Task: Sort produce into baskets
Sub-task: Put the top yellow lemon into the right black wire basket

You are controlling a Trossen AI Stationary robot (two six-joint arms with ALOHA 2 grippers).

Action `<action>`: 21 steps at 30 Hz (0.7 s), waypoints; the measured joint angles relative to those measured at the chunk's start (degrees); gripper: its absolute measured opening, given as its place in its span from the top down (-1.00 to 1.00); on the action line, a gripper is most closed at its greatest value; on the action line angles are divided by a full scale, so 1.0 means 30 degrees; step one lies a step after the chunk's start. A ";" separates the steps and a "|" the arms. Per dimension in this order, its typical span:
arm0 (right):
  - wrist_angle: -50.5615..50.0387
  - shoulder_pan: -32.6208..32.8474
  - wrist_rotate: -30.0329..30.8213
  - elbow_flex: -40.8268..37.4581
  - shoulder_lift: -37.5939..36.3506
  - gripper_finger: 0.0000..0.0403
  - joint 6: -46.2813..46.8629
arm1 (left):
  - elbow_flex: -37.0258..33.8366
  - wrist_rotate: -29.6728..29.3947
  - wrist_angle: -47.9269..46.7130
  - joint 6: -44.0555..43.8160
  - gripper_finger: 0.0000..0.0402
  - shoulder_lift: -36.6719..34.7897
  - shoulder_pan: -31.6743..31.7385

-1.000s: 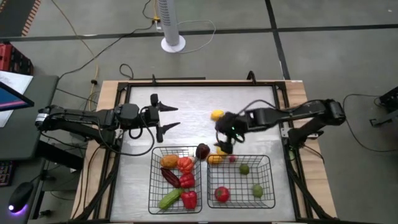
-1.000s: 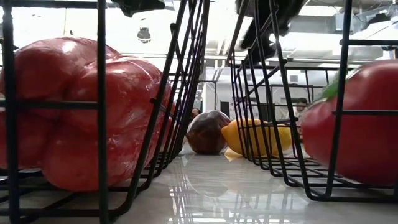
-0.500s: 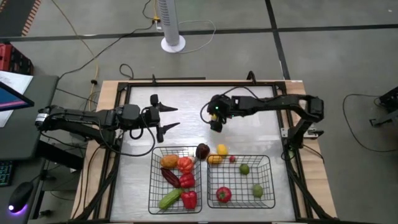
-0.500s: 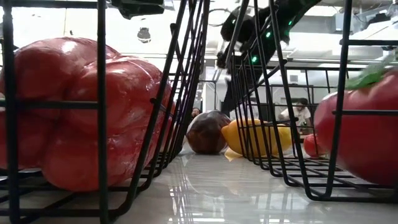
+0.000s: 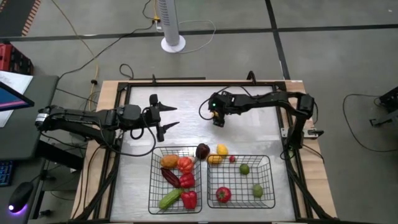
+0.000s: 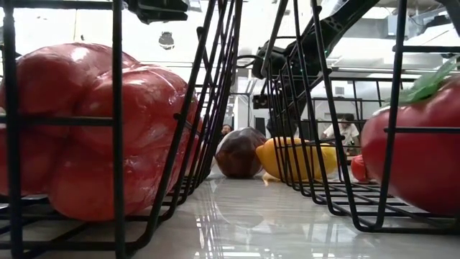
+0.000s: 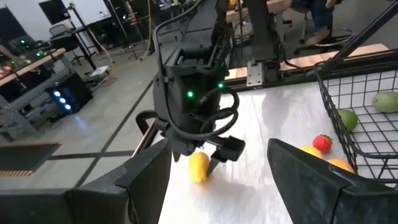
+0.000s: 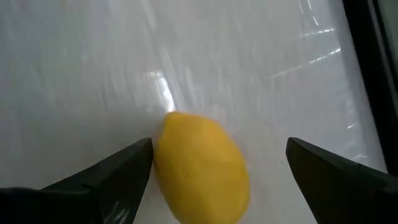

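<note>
A yellow lemon (image 8: 202, 167) lies on the table's far middle. My right gripper (image 8: 219, 146) is open and points down over it, one finger on either side; it also shows in the left wrist view (image 7: 202, 155) and the high view (image 5: 216, 118). My left gripper (image 5: 165, 116) is open and empty at the table's left, facing the right gripper. Two black wire baskets stand near the front: the left basket (image 5: 153, 186) holds peppers, an orange, a cucumber and a dark piece. The right basket (image 5: 271, 186) holds limes and a tomato.
A dark purple piece (image 5: 202, 150) lies on the table between the baskets' far corners, next to a yellow piece (image 5: 222, 149) and an orange-yellow piece (image 5: 214, 159) at the right basket's far rim. There is free table on the far side of the baskets.
My right gripper has gone from the right basket's far rim toward the table's far edge and come down over the lemon. A yellow piece now shows at the rim where the gripper stood. The tomato in the right basket has shifted a little.
</note>
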 joint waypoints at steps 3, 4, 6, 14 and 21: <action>-0.0339 -0.0030 0.0037 0.0000 -0.0012 -0.90 -0.0021 | 0.0000 -0.0040 0.0000 0.0000 -0.26 0.0000 0.0000; -0.0525 -0.0076 0.0070 0.0000 -0.0012 -0.86 -0.0021 | 0.0000 -0.0037 0.0000 0.0000 -0.26 0.0000 0.0000; -0.0736 -0.0191 0.0063 0.0000 -0.0012 -0.76 -0.0005 | 0.0000 -0.0038 0.0007 -0.0008 -0.26 0.0000 0.0000; -0.1154 -0.0770 -0.0017 0.0000 -0.0019 -0.37 0.0055 | 0.0000 -0.0196 0.0014 -0.0037 -0.26 0.0000 0.0000; -0.1661 -0.0595 0.0502 0.0000 -0.0303 -0.30 0.0040 | 0.0000 -0.0430 0.0014 0.0000 -0.26 0.0000 0.0000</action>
